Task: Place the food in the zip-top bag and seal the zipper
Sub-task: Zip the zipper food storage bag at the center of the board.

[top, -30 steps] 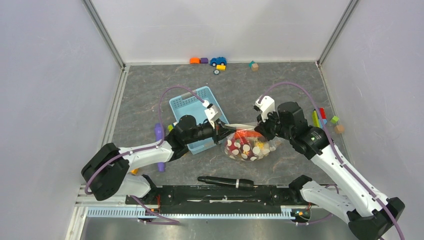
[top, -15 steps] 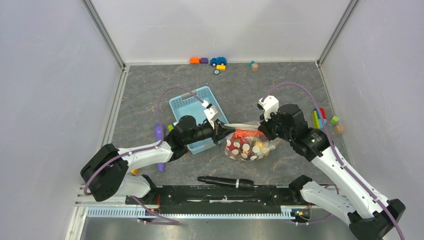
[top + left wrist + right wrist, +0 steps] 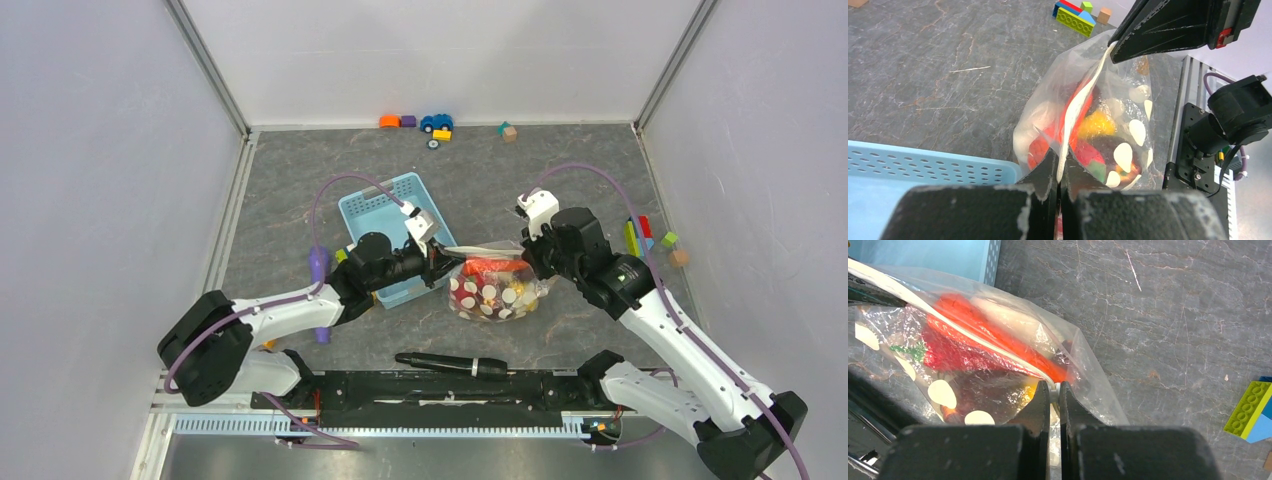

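Note:
The clear dotted zip-top bag [image 3: 492, 290] hangs between my two grippers, mouth edge up, its belly at the table. The food shows through it: red, orange, yellow and maroon pieces [image 3: 1088, 125] [image 3: 973, 335]. My left gripper [image 3: 441, 255] [image 3: 1059, 162] is shut on the left end of the zipper [image 3: 1083, 105]. My right gripper [image 3: 526, 247] [image 3: 1054, 388] is shut on the right end of the zipper [image 3: 973, 337]. The zipper runs taut between them as a pale strip.
The light-blue basket [image 3: 385, 210] stands just left of the bag, under my left arm. A purple stick [image 3: 319, 275] lies left of it. A black marker [image 3: 450, 362] lies near the front rail. Coloured blocks [image 3: 645, 238] sit at the right, toys [image 3: 420, 123] at the back wall.
My right gripper has shifted a little right with the zipper end. The bag has swung slightly left. My left gripper has kept its hold.

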